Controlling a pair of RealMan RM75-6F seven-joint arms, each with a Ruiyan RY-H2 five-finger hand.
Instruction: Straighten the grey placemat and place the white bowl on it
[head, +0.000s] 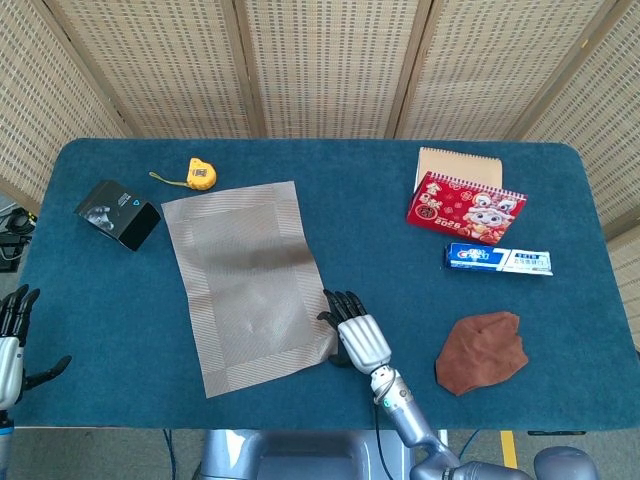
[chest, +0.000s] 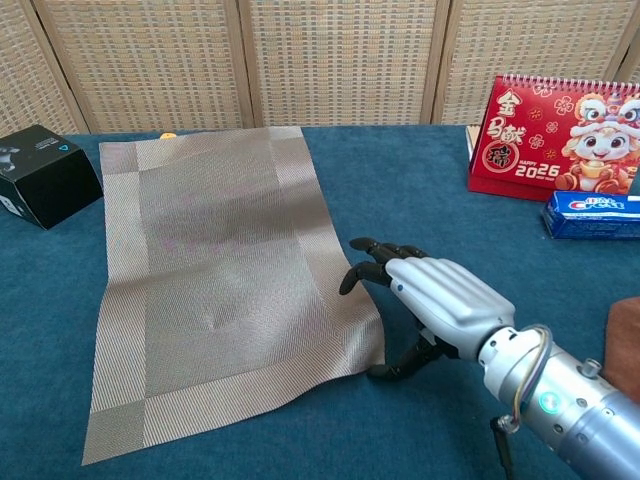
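The grey woven placemat lies askew on the blue table, its long sides slanting to the near right. My right hand is at the mat's near right corner. Its fingers are apart and touch the mat's right edge, with the thumb down by the corner, which looks slightly lifted. It grips nothing. My left hand hangs off the table's near left edge with fingers spread and empty. No white bowl shows in either view.
A black box and a yellow tape measure lie left of and behind the mat. At the right are a red calendar, a toothpaste box and a brown cloth.
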